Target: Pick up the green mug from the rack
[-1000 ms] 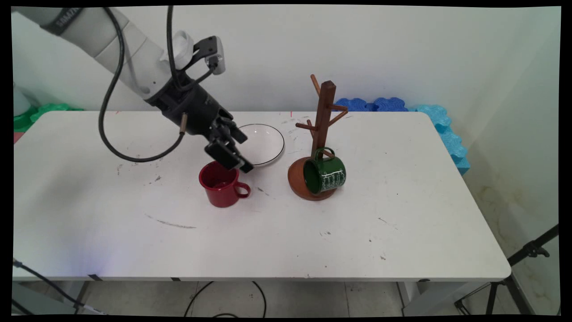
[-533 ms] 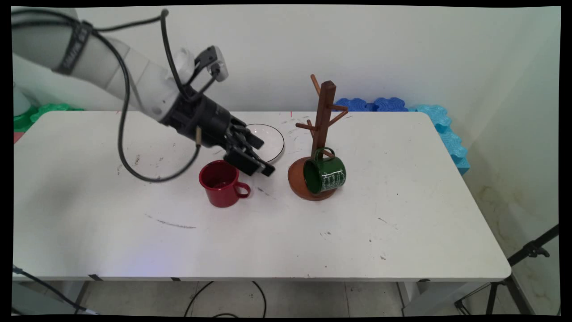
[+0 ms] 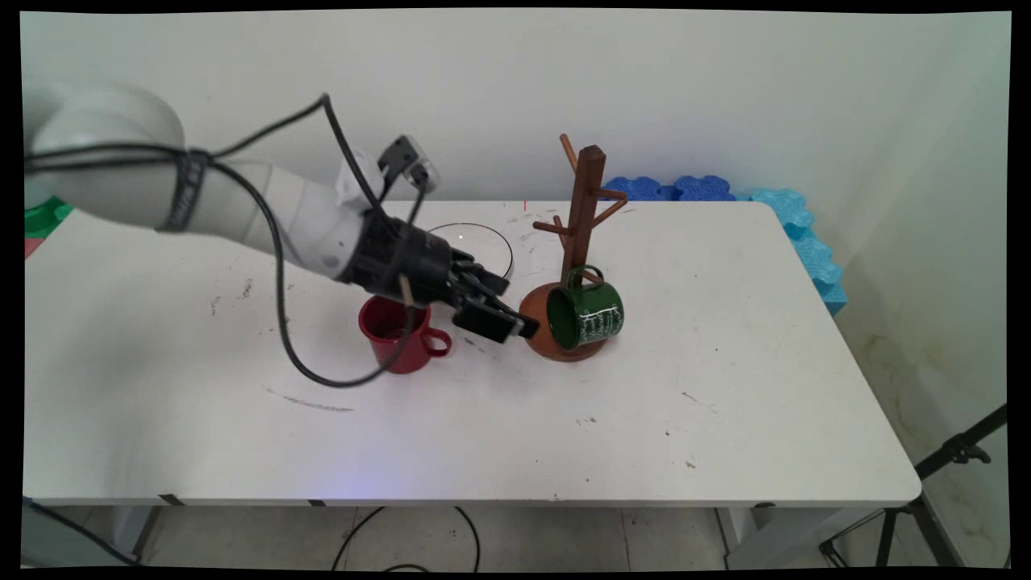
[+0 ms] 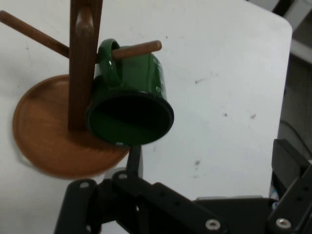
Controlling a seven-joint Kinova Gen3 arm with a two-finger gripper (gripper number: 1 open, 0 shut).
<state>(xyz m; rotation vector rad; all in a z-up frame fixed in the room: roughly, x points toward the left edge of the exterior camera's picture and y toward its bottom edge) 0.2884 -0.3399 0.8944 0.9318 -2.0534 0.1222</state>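
Green mug (image 3: 586,316) on wooden mug tree (image 3: 581,217), just right of empty end effector (image 3: 506,316), opening unclear

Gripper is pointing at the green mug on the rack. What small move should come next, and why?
Probably ease forward a little. The green mug hangs by its handle on a peg of the wooden rack, its mouth facing the open, empty gripper, which is short of it.

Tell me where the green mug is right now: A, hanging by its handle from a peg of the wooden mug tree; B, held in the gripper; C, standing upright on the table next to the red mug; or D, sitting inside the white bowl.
A: the green mug hangs by its handle on a low peg of the wooden mug tree, its mouth turned sideways above the tree's round base.
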